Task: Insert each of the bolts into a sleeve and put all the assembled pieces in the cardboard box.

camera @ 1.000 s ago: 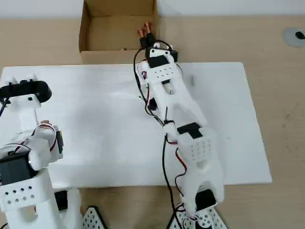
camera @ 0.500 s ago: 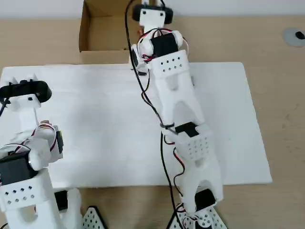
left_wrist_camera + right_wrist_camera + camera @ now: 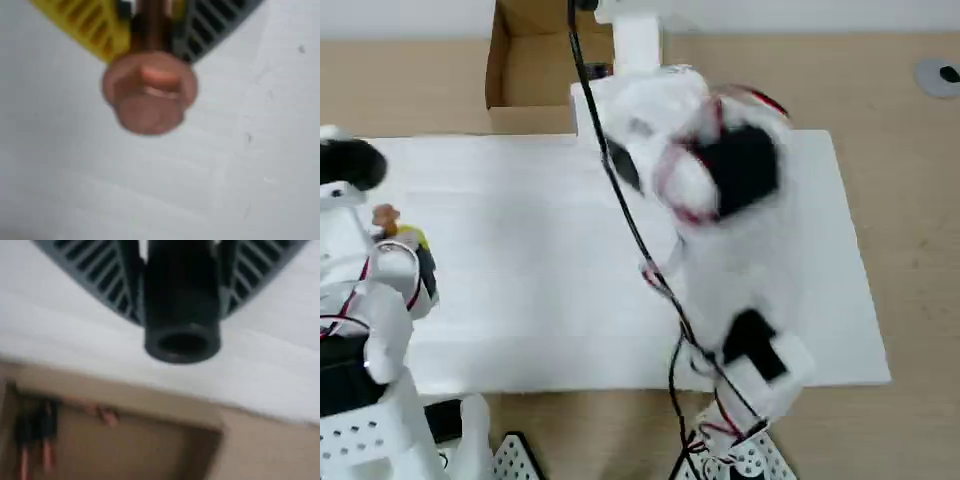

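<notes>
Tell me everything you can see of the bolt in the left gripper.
The bolt looks like copper-coloured metal, with a hexagonal head on a round flange. Its shank is clamped between the left gripper's yellow and black fingers, the head sticking out past their tips. It is held over the white sheet.

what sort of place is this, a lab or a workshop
Probably a robotics lab bench: a wooden table with a white mat, a cardboard box beyond it, the left gripper holding a copper bolt and the right gripper a black sleeve.
</notes>
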Controlling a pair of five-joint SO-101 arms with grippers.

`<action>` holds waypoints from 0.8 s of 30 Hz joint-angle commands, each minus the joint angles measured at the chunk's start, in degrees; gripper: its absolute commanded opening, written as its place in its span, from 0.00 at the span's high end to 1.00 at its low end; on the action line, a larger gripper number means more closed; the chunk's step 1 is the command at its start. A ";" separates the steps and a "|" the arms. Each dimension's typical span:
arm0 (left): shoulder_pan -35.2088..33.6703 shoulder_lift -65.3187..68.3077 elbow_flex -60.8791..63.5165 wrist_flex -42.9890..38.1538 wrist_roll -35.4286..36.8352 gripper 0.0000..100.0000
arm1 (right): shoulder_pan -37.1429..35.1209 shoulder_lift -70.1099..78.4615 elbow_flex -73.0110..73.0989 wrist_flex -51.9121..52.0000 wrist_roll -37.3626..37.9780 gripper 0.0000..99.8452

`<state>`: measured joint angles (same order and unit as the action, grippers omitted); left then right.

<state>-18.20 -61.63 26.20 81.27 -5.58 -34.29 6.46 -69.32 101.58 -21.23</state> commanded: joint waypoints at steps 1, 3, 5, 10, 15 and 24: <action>0.79 -0.92 -6.59 -3.34 7.12 0.99 | -1.45 -12.70 3.56 0.88 2.55 0.99; 0.88 -0.92 -8.26 -5.19 10.02 0.99 | -1.45 -18.15 9.19 0.88 4.57 0.99; 0.88 -0.92 -9.32 -7.47 11.78 0.99 | -1.45 -24.04 16.22 0.88 6.95 0.99; 4.40 -0.92 -9.85 -13.36 13.27 0.99 | -1.45 -39.87 39.78 0.26 12.40 0.99; 18.20 -0.84 -9.76 -15.56 13.01 0.99 | -1.45 -56.48 68.35 -12.22 14.86 0.99; 25.93 -0.57 -9.85 -25.32 13.10 0.99 | -1.98 -87.16 120.57 -56.35 24.09 0.99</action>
<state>6.68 -61.80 19.78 58.51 7.34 -35.08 -71.96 36.00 59.82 1.89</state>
